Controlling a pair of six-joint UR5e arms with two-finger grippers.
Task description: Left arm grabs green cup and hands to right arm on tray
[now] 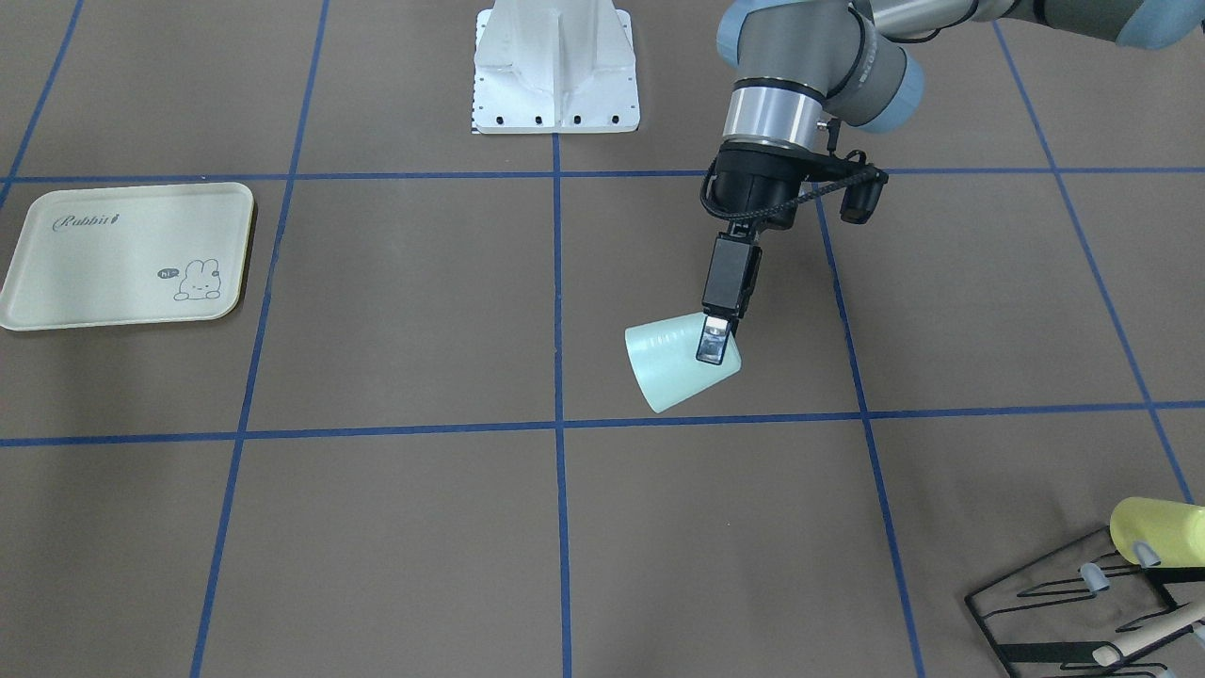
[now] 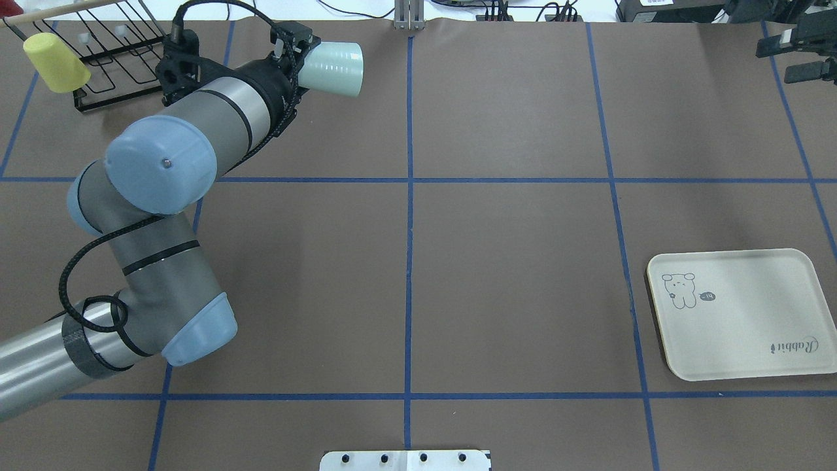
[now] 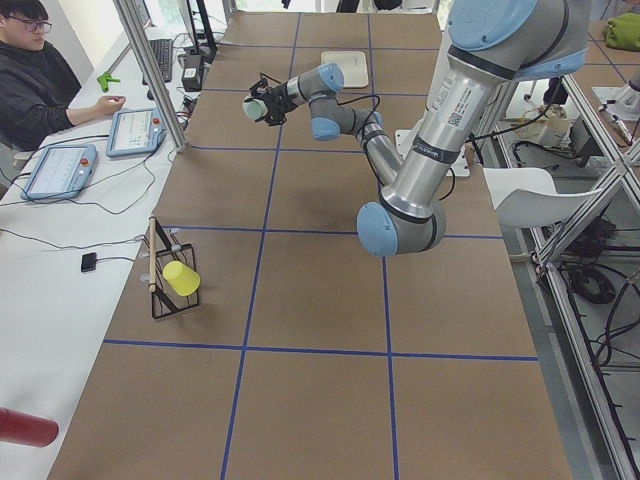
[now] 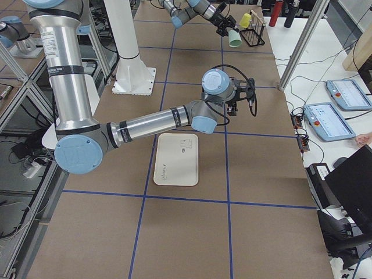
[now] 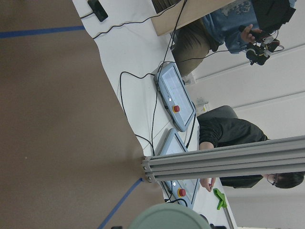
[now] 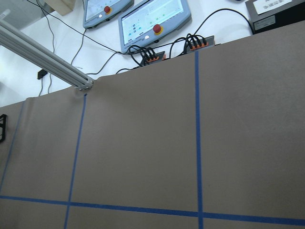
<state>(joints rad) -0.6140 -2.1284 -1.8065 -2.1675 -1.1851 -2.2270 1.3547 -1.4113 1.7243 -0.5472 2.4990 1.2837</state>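
The left arm (image 2: 163, 275) and the right arm (image 4: 151, 123) look like twins: grey-and-silver tubes, rounded pale blue joint caps, thin black bands, and a braided black cable looping loosely along each.

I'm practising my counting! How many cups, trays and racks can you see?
Cups: 2, the green cup and the yellow cup
Tray: 1
Wire rack: 1
Total: 4
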